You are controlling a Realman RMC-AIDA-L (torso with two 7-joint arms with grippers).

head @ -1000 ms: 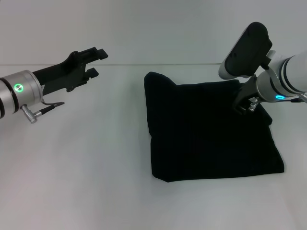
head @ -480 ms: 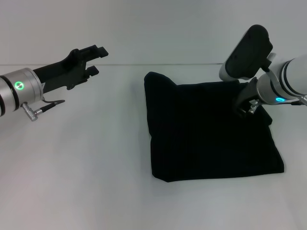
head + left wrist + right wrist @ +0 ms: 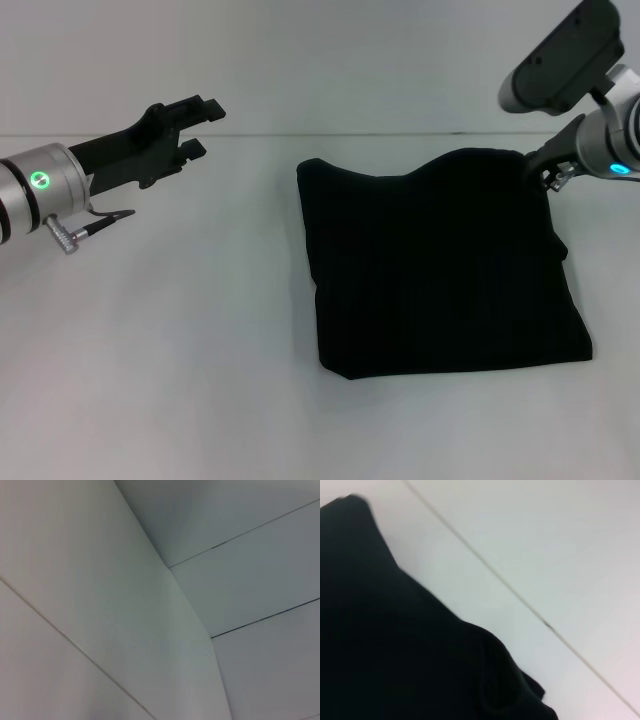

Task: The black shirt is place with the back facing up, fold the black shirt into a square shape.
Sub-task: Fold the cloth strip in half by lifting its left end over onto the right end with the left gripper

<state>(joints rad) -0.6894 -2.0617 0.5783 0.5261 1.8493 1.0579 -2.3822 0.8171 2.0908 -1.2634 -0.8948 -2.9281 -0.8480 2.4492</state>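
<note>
- The black shirt (image 3: 440, 265) lay folded into a rough square on the right half of the white table (image 3: 200, 350), its near edge flat.
- Its far right corner was lifted off the surface — pulled up toward the right gripper (image 3: 543, 172), which sat at that corner near the table's far right edge.
- The right gripper's fingers were clamped on the cloth.
- The left gripper (image 3: 200, 128) hung above the far left part of the table, well apart from the shirt, fingers apart and holding nothing.
- The right wrist view showed the shirt's (image 3: 395, 645) rumpled edge against the table.
</note>
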